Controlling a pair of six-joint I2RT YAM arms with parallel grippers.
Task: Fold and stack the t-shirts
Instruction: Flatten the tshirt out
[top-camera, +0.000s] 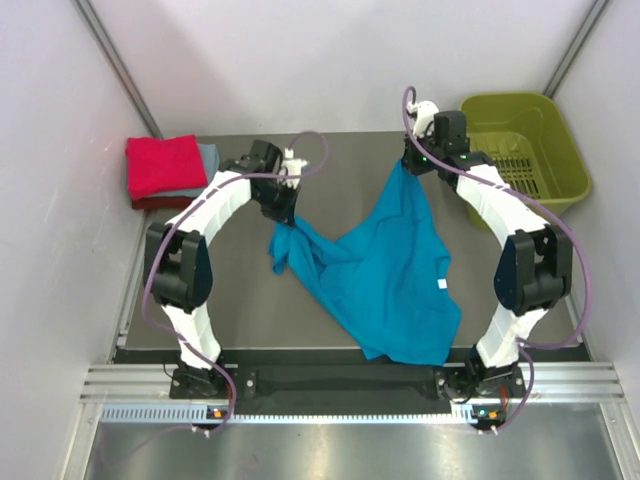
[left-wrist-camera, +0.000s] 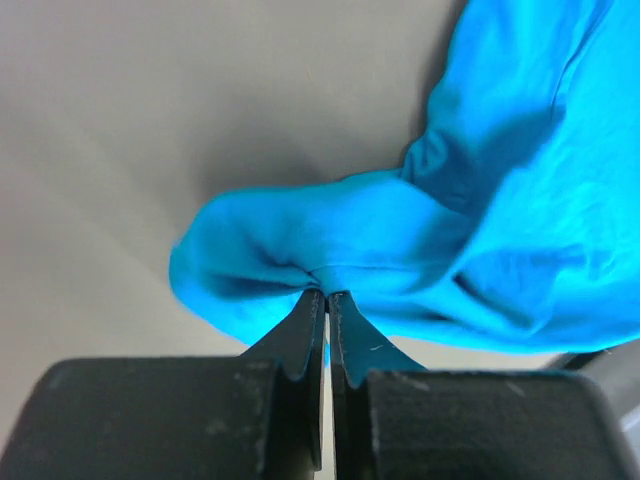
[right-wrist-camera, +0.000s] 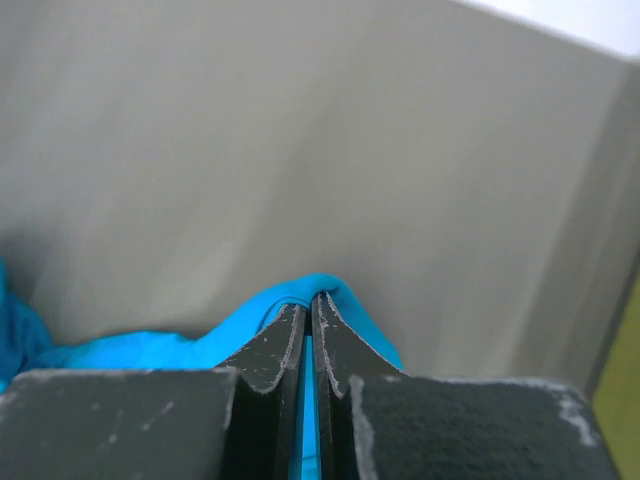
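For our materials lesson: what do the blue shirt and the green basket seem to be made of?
Blue shirt: soft matt cloth, probably cotton knit; it creases and bunches freely. Green basket: rigid moulded plastic, it seems, faintly glossy; slotted wall, smooth even rim.

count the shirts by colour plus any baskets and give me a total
teal-blue shirt: 1
red shirts: 2
grey-blue shirt, mostly hidden under a red one: 1
olive-green basket: 1
total: 5
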